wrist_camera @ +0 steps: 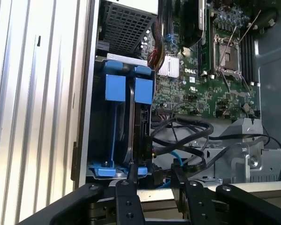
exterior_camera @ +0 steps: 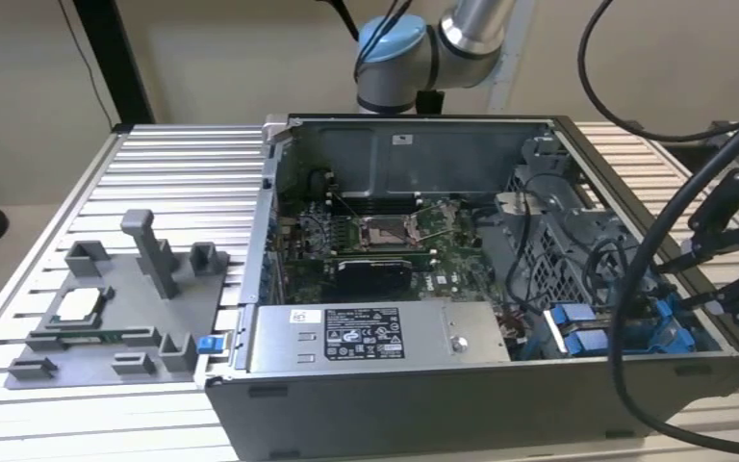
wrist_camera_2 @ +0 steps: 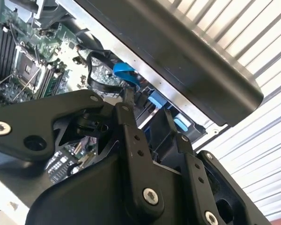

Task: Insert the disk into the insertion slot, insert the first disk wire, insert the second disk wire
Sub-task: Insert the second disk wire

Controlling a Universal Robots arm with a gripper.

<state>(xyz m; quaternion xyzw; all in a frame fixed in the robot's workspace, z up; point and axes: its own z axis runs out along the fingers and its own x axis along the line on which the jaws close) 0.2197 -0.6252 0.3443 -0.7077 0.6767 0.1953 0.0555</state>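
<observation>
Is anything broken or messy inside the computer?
Nothing looks broken or spilled. The disk stands straight in the insertion slot, its blue carrier tabs side by side. Black cables loop loosely beside it, which looks untidy but not damaged. The end effector hangs close to the slot.

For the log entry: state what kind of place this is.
Likely a robotics lab test bench: an open computer case lies on a ribbed aluminium table, beside a grey fixture tray, with a robot arm mounted behind.
</observation>
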